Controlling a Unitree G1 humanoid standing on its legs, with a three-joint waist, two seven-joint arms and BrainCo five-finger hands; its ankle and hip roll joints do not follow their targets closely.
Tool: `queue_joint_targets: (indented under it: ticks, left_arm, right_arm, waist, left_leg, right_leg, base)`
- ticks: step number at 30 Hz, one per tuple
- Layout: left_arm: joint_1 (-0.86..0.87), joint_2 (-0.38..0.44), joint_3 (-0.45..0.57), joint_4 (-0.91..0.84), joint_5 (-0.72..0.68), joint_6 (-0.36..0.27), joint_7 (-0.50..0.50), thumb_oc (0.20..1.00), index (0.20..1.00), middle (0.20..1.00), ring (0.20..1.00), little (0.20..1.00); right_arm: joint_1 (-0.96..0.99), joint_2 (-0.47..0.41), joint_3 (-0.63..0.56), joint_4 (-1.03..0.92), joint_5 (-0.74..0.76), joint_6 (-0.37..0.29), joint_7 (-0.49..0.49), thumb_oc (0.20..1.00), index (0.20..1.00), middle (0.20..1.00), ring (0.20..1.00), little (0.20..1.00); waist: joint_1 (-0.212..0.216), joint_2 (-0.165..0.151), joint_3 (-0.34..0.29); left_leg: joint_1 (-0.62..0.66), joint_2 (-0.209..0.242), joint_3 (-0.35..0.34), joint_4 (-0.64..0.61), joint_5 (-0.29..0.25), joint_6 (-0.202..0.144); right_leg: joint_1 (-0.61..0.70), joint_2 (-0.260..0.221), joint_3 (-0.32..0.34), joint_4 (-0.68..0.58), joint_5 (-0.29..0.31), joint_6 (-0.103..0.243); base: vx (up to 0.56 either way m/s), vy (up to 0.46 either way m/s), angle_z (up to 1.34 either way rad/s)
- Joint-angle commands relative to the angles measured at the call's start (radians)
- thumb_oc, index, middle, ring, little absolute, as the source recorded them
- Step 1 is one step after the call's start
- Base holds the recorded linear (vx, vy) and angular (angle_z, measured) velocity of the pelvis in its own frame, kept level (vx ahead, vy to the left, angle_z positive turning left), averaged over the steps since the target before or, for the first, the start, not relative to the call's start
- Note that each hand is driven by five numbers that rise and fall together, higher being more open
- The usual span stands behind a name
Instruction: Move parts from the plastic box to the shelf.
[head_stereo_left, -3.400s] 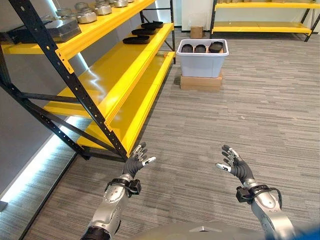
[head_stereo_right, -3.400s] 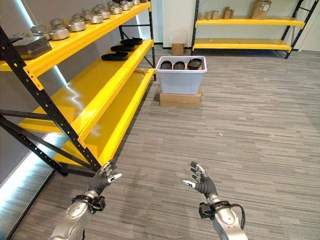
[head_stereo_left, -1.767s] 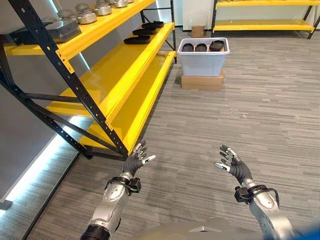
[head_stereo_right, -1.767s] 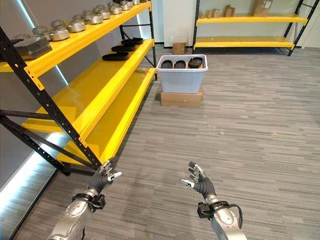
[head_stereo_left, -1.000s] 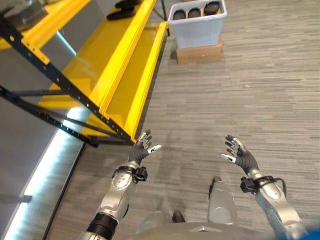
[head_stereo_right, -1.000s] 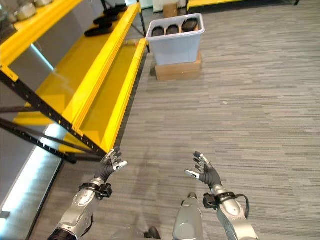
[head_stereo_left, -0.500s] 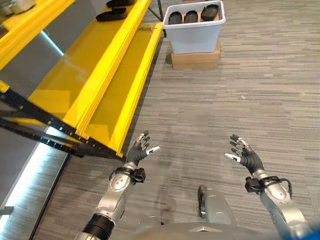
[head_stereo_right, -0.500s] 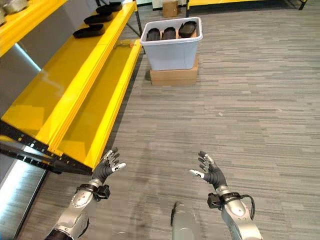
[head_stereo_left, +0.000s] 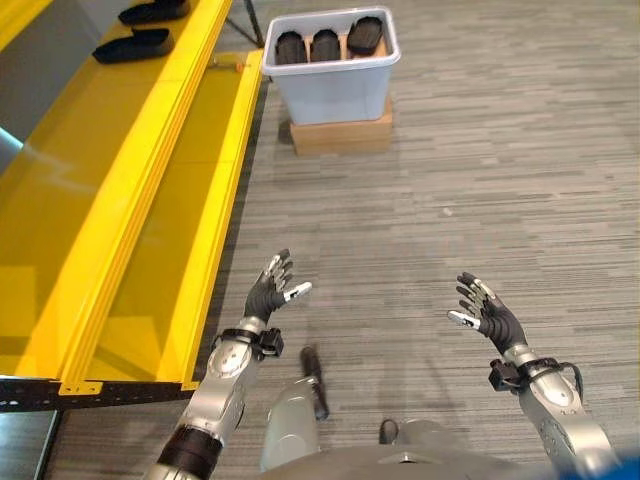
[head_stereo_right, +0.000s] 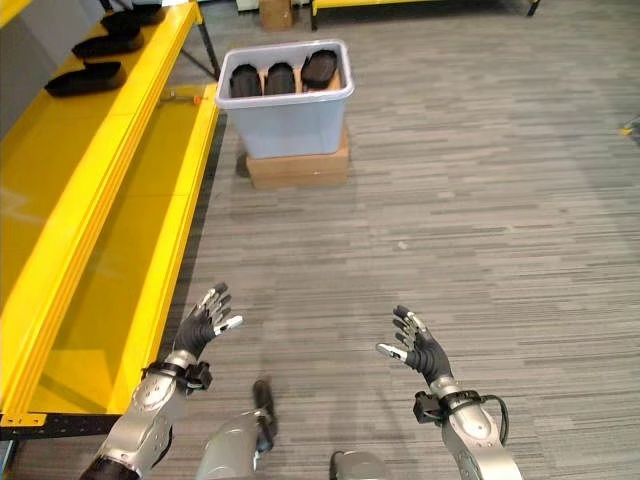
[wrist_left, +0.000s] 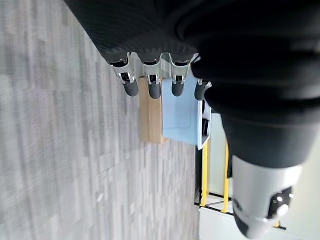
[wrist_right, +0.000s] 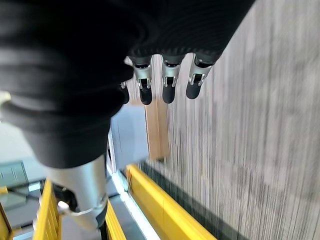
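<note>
Both hands are raised over bare grey striped carpet (head_stereo_left: 480, 190), palms turned toward each other, with nothing between or in them. Left hand (head_stereo_left: 266, 297): fingers spread and nearly straight, thumb out to the side, empty; its wrist view shows the fingers (wrist_left: 151, 85) extended in a row with the box and carton seen past them. Right hand (head_stereo_left: 487, 314): same posture, fingers fanned and relaxed, thumb apart, empty; its wrist view likewise shows straight fingers (wrist_right: 167, 82) over floor. Plastic box (head_stereo_left: 335, 90), pale blue-grey, stands well ahead of both hands, closer to the left hand's line than the right's, well apart from either. It sits on a flat cardboard carton (head_stereo_left: 342, 133) that rests on the floor. Inside the box, three dark parts (head_stereo_left: 324, 44) stand side by side in a row along the far side, tops level with or just above the rim. Yellow shelf (head_stereo_left: 95, 190) runs along the outer side of the left hand, from beside the left forearm forward to just beside the box; its lower deck (head_stereo_left: 200, 230) lies nearest the left hand, close beside it but not touching. On the upper deck, far ahead of the left hand and about level with the box, lie three dark flat parts on the shelf (head_stereo_left: 133, 46), one behind the other.
</note>
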Motion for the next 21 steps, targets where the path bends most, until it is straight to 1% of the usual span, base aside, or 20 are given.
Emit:
queue_joint_targets:
  ticks: [1,2,3,4,5,6,7,8,9,10,11,13,14,15,16,17,18,19,20,21]
  left_arm:
    - [-0.002,0.054,0.021,-0.087,0.008,-0.056,0.007,1.000,1.000,1.000,1.000,1.000]
    - [-0.003,0.054,0.016,-0.092,0.018,-0.053,0.008,1.000,1.000,1.000,1.000,1.000]
    - [-0.013,0.055,0.008,-0.088,0.021,-0.054,0.014,1.000,1.000,1.000,1.000,1.000]
    - [-0.017,0.055,0.004,-0.083,0.028,-0.053,0.021,1.000,1.000,1.000,1.000,1.000]
    - [-0.021,0.057,0.001,-0.083,0.031,-0.052,0.020,1.000,1.000,1.000,1.000,1.000]
    - [-0.023,0.058,-0.001,-0.082,0.033,-0.051,0.019,1.000,1.000,1.000,1.000,1.000]
    - [-0.025,0.058,-0.003,-0.081,0.032,-0.052,0.020,1.000,1.000,1.000,1.000,1.000]
    - [-0.027,0.058,-0.005,-0.076,0.028,-0.054,0.021,1.000,1.000,1.000,1.000,1.000]
    - [-0.029,0.059,-0.007,-0.070,0.026,-0.054,0.020,1.000,1.000,1.000,1.000,1.000]
    - [-0.030,0.057,-0.005,-0.065,0.027,-0.056,0.021,1.000,1.000,1.000,1.000,1.000]
    - [-0.026,0.049,-0.001,-0.060,0.025,-0.057,0.024,1.000,1.000,1.000,1.000,1.000]
    - [-0.030,0.042,0.006,-0.052,0.031,-0.058,0.024,1.000,1.000,1.000,1.000,1.000]
    - [-0.035,0.037,0.005,-0.046,0.034,-0.059,0.022,1.000,1.000,1.000,1.000,1.000]
    - [-0.037,0.037,0.007,-0.046,0.037,-0.060,0.022,1.000,1.000,1.000,1.000,1.000]
    - [-0.040,0.035,0.011,-0.048,0.045,-0.060,0.022,1.000,1.000,1.000,1.000,1.000]
    - [-0.040,0.032,0.012,-0.043,0.045,-0.062,0.022,1.000,1.000,1.000,1.000,1.000]
    - [-0.041,0.028,0.011,-0.037,0.043,-0.062,0.023,1.000,1.000,1.000,1.000,1.000]
    - [-0.041,0.028,0.011,-0.037,0.043,-0.062,0.023,1.000,1.000,1.000,1.000,1.000]
    - [-0.041,0.027,0.010,-0.036,0.046,-0.061,0.019,1.000,1.000,1.000,1.000,1.000]
    - [-0.036,0.025,0.010,-0.036,0.048,-0.062,0.015,1.000,1.000,1.000,1.000,1.000]
  right_arm:
    - [-0.028,-0.022,0.001,-0.077,-0.012,-0.031,0.024,1.000,1.000,1.000,1.000,1.000]
    - [-0.023,-0.019,0.004,-0.076,-0.014,-0.031,0.030,1.000,1.000,1.000,1.000,1.000]
    - [-0.033,-0.014,0.019,-0.074,-0.023,-0.030,0.026,1.000,1.000,1.000,1.000,1.000]
    - [-0.038,-0.014,0.027,-0.073,-0.027,-0.031,0.024,1.000,1.000,1.000,1.000,1.000]
    - [-0.038,-0.011,0.030,-0.077,-0.034,-0.031,0.025,1.000,1.000,1.000,1.000,1.000]
    - [-0.038,-0.011,0.034,-0.078,-0.038,-0.031,0.026,1.000,1.000,1.000,1.000,1.000]
    - [-0.041,-0.013,0.038,-0.077,-0.034,-0.032,0.026,1.000,1.000,1.000,1.000,1.000]
    - [-0.040,-0.015,0.039,-0.078,-0.027,-0.030,0.026,1.000,1.000,1.000,1.000,1.000]
    - [-0.041,-0.018,0.042,-0.079,-0.021,-0.032,0.025,1.000,1.000,1.000,1.000,1.000]
    - [-0.042,-0.020,0.040,-0.075,-0.016,-0.033,0.020,1.000,1.000,1.000,1.000,1.000]
    - [-0.040,-0.018,0.038,-0.073,-0.014,-0.037,0.016,1.000,1.000,1.000,1.000,1.000]
    - [-0.042,-0.023,0.033,-0.079,-0.020,-0.039,0.013,1.000,1.000,1.000,1.000,1.000]
    - [-0.045,-0.026,0.032,-0.078,-0.027,-0.039,0.012,1.000,1.000,1.000,1.000,1.000]
    - [-0.045,-0.027,0.030,-0.080,-0.032,-0.039,0.011,1.000,1.000,1.000,1.000,1.000]
    - [-0.045,-0.030,0.028,-0.084,-0.040,-0.038,0.011,1.000,1.000,1.000,1.000,1.000]
    - [-0.042,-0.030,0.027,-0.086,-0.042,-0.037,0.011,1.000,1.000,1.000,1.000,1.000]
    - [-0.039,-0.029,0.026,-0.085,-0.043,-0.034,0.010,1.000,1.000,1.000,1.000,1.000]
    - [-0.039,-0.029,0.026,-0.085,-0.043,-0.034,0.010,1.000,1.000,1.000,1.000,1.000]
    - [-0.031,-0.030,0.021,-0.093,-0.033,-0.032,0.015,1.000,1.000,1.000,1.000,1.000]
    - [-0.027,-0.029,0.024,-0.092,-0.018,-0.034,0.023,1.000,1.000,1.000,1.000,1.000]
  waist:
    - [0.048,-0.046,-0.021]
    - [0.049,-0.050,-0.031]
    - [0.039,-0.044,-0.020]
    - [0.029,-0.032,-0.009]
    - [0.019,-0.021,0.004]
    - [0.007,-0.011,0.013]
    - [-0.009,0.007,0.027]
    - [-0.021,0.007,0.037]
    - [-0.030,0.009,0.041]
    - [-0.041,0.012,0.041]
    - [-0.051,0.011,0.044]
    - [-0.062,0.010,0.040]
    - [-0.070,0.009,0.038]
    - [-0.071,0.014,0.034]
    - [-0.078,0.011,0.035]
    - [-0.085,0.012,0.032]
    - [-0.092,0.011,0.029]
    - [-0.092,0.011,0.030]
    - [-0.090,0.009,0.021]
    - [-0.094,-0.002,0.010]
  left_leg:
    - [-0.005,0.049,-0.013,0.110,-0.146,-0.167]
    - [0.004,0.016,-0.006,0.108,-0.167,-0.145]
    - [0.052,-0.027,-0.005,0.091,-0.197,-0.113]
    - [0.086,-0.040,0.001,0.076,-0.207,-0.098]
    - [0.125,-0.052,0.004,0.058,-0.219,-0.087]
    - [0.159,-0.057,0.007,0.042,-0.225,-0.082]
    - [0.195,-0.058,0.005,0.013,-0.226,-0.082]
    - [0.220,-0.069,0.008,0.007,-0.232,-0.082]
    - [0.243,-0.079,0.009,0.001,-0.252,-0.085]
    - [0.281,-0.095,0.017,-0.011,-0.277,-0.091]
    - [0.305,-0.101,0.029,-0.017,-0.286,-0.095]
    - [0.341,-0.105,0.028,-0.021,-0.307,-0.112]
    - [0.360,-0.105,0.026,-0.018,-0.320,-0.123]
    - [0.378,-0.101,0.018,-0.016,-0.338,-0.134]
    - [0.390,-0.099,0.021,-0.008,-0.337,-0.141]
    - [0.409,-0.094,0.015,-0.003,-0.344,-0.148]
    - [0.428,-0.091,0.007,0.004,-0.352,-0.153]
    - [0.429,-0.091,0.007,0.004,-0.353,-0.153]
    - [0.444,-0.084,-0.002,0.020,-0.349,-0.163]
    - [0.450,-0.082,0.002,0.037,-0.345,-0.169]
  right_leg:
    - [-0.005,-0.198,0.031,-0.116,0.221,0.017]
    - [-0.018,-0.210,0.045,-0.049,0.308,0.029]
    - [-0.088,-0.219,0.062,0.127,0.436,0.034]
    - [-0.129,-0.210,0.060,0.208,0.468,0.039]
    - [-0.175,-0.212,0.060,0.263,0.466,0.041]
    - [-0.225,-0.199,0.060,0.307,0.455,0.039]
    - [-0.309,-0.166,0.050,0.329,0.421,0.029]
    - [-0.338,-0.165,0.033,0.309,0.400,0.027]
    - [-0.366,-0.167,0.017,0.271,0.369,0.029]
    - [-0.398,-0.188,-0.034,0.163,0.351,0.026]
    - [-0.411,-0.209,-0.078,0.049,0.372,0.022]
    - [-0.415,-0.232,-0.105,-0.098,0.417,0.044]
    - [-0.411,-0.246,-0.110,-0.182,0.445,0.057]
    - [-0.409,-0.254,-0.106,-0.226,0.452,0.077]
    - [-0.411,-0.268,-0.111,-0.278,0.486,0.079]
    - [-0.411,-0.273,-0.091,-0.301,0.496,0.085]
    - [-0.413,-0.271,-0.064,-0.299,0.504,0.089]
    - [-0.412,-0.271,-0.064,-0.298,0.504,0.089]
    - [-0.395,-0.261,-0.060,-0.304,0.504,0.085]
    - [-0.386,-0.256,-0.043,-0.309,0.534,0.079]
  base:
    - [0.58,0.332,0.44]
    - [0.49,0.346,0.16]
    - [0.36,0.320,0.22]
    - [0.33,0.299,0.42]
    - [0.27,0.205,0.56]
    - [0.28,0.176,0.50]
    - [0.28,0.133,0.36]
    - [0.32,0.103,0.05]
    - [0.44,0.033,0.20]
    - [0.42,-0.026,0.40]
    - [0.40,-0.092,0.57]
    - [0.32,-0.131,0.43]
    - [0.38,-0.139,0.45]
    - [0.36,-0.173,0.49]
    - [0.36,-0.171,0.54]
    - [0.34,-0.192,0.44]
    - [0.25,-0.115,0.29]
    - [0.25,-0.135,0.02]
    - [0.26,-0.160,0.08]
    - [0.38,-0.223,0.03]
